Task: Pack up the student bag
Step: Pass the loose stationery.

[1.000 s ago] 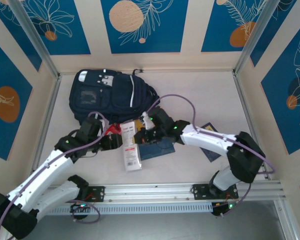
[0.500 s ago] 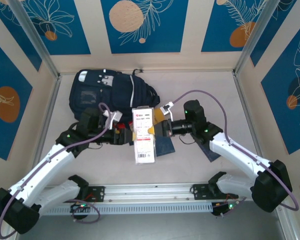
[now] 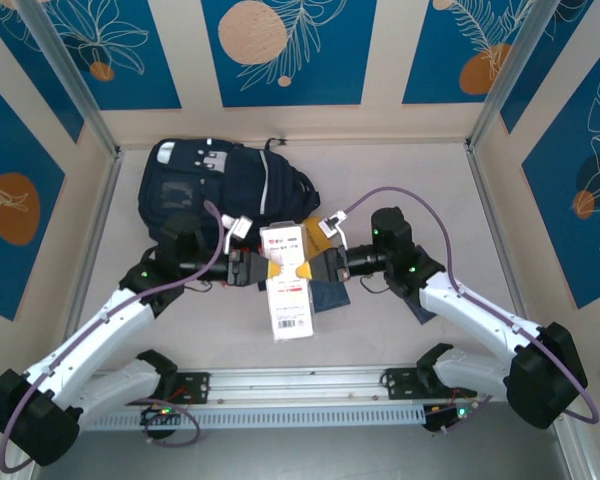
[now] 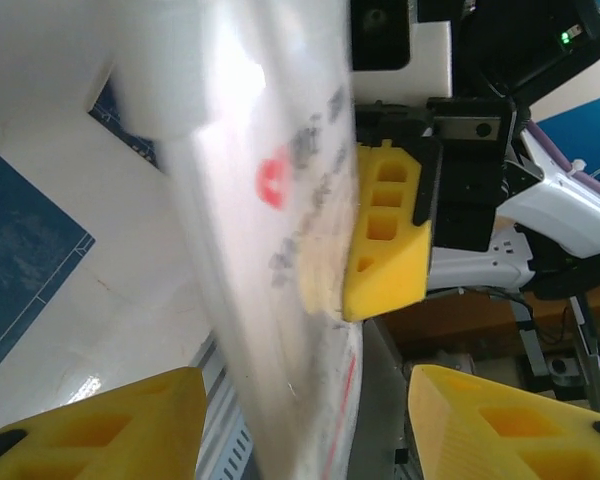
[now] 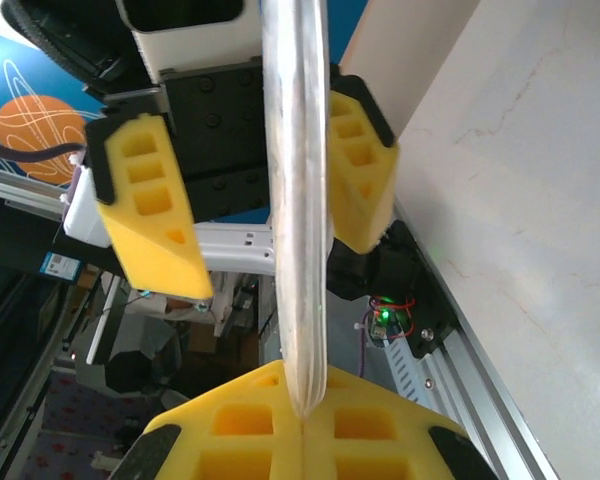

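Note:
The student bag [image 3: 220, 190], dark navy with white stripes, lies at the back left of the table. A flat white packet [image 3: 288, 285] with red print hangs above the table's middle. My right gripper [image 3: 312, 268] is shut on its right edge. In the right wrist view the packet [image 5: 295, 200] stands edge-on, pinched between my yellow pads [image 5: 305, 430]. My left gripper [image 3: 256, 270] is open and straddles the packet's left edge. In the left wrist view the packet [image 4: 270, 200] runs between my two yellow fingertips [image 4: 100, 425], with gaps on both sides.
A small navy booklet [image 3: 328, 296] lies on the table under the packet. Another dark flat item [image 3: 417, 305] lies beneath the right arm. An aluminium rail [image 3: 310, 385] runs along the near edge, and walls close in the back and sides.
The right gripper has lifted the packet off the table and carried it to the middle. The left gripper has come up to its left edge, and its jaws have narrowed.

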Action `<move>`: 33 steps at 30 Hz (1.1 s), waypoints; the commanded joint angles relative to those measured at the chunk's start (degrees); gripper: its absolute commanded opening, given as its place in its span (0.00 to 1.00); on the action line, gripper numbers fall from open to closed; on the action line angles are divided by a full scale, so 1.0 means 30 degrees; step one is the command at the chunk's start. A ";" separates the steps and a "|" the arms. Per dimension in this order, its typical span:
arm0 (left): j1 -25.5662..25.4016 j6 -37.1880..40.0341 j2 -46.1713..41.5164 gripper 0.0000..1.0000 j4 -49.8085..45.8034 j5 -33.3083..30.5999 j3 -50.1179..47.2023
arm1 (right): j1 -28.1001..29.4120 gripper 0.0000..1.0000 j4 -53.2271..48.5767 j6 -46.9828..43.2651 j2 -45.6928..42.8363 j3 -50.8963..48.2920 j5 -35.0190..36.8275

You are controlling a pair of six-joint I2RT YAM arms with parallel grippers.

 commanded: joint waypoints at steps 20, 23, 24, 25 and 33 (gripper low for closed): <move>-0.1243 -0.1982 -0.0623 0.04 0.1983 -0.4036 0.0235 | 0.1716 0.68 0.2139 0.2402 -0.3618 -0.3216 0.9066; -0.1239 -0.3791 -0.0849 0.04 0.3817 -0.5609 -0.0210 | 0.2947 0.78 0.3009 0.2807 -0.4005 -0.3764 1.0884; -0.1230 -0.4253 -0.0898 0.05 0.4145 -0.6080 -0.0320 | 0.3279 0.79 0.3396 0.2979 -0.3951 -0.3902 1.1171; -0.1238 -0.4760 -0.0925 0.05 0.4681 -0.6545 -0.0434 | 0.3629 0.80 0.3822 0.3225 -0.3893 -0.4006 1.1571; -0.1244 -0.6799 -0.1480 0.05 0.6360 -0.8972 -0.0884 | 0.6012 0.84 0.8286 0.4583 -0.3707 -0.5823 1.5762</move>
